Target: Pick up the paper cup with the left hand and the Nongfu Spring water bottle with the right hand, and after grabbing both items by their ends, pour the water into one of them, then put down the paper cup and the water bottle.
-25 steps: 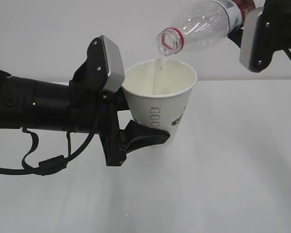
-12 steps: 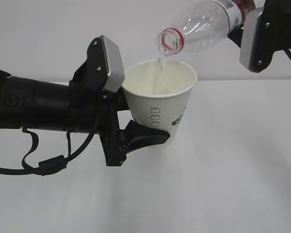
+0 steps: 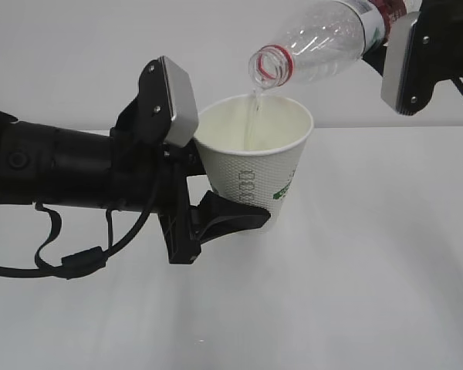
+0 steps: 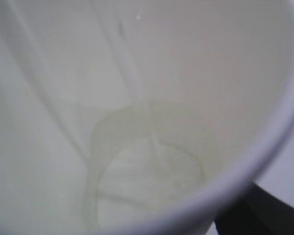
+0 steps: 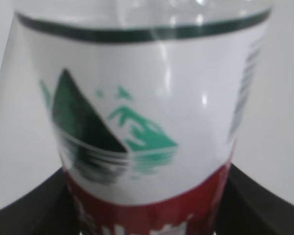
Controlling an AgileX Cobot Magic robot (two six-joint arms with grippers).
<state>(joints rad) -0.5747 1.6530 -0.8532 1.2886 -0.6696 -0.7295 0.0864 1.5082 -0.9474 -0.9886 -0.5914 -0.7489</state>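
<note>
We found the left tool [image 3: 230, 206] gripping the thin, crushable cup [image 3: 256, 158] low, and the right tool [image 3: 417, 46] gripping the light bottle [image 3: 320, 42] at its base.

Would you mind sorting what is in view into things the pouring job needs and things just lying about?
Job:
paper cup
water bottle
water
left end effector
right end effector

Lying about:
nothing seen; only the white table
</note>
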